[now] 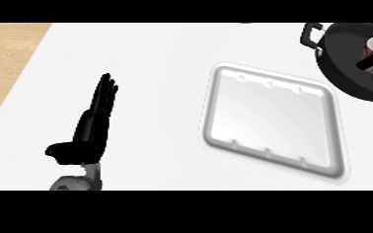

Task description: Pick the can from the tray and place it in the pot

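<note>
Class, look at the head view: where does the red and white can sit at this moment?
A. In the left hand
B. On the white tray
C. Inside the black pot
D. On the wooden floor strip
C: the can shows inside the black pot at the right edge, while the tray holds nothing and the left hand rests open.

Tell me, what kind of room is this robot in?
Probably a kitchen. A black pot with a side handle sits on a white counter, beside a white tray. Something red and white, likely the can, is in the pot.
</note>
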Controlling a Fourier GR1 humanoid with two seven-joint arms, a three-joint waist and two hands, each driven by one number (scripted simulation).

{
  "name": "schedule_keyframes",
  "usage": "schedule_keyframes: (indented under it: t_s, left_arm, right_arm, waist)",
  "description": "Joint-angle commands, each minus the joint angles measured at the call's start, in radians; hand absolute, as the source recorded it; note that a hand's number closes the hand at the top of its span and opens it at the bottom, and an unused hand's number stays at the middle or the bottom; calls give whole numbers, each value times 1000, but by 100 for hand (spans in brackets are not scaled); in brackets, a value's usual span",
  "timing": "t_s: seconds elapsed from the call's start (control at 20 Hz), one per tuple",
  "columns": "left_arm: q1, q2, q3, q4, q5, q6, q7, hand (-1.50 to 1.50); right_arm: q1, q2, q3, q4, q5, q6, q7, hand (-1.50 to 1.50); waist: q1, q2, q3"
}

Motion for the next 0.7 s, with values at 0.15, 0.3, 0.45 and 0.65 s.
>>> schedule_keyframes:
  t_s: [0.15,0.3,0.45,0.65]
  left_arm:
    - [-13,17,15,0,12,-20,2,0]
    - [16,3,13,8,9,-11,-37,0]
    - [-5,-8,14,10,6,4,-5,0]
    - [9,16,25,-21,19,-12,20,0]
  right_arm:
    - [58,-47,-80,67,-78,94,52,150]
    - [125,-28,-132,62,-139,75,-8,-150]
    - [140,-11,-197,0,-217,34,-189,-150]
    - [144,15,-279,-103,-310,-137,-322,-150]
  waist:
    - [17,11,2]
    - [4,4,2]
    - [-8,0,4]
    - [-8,-4,6]
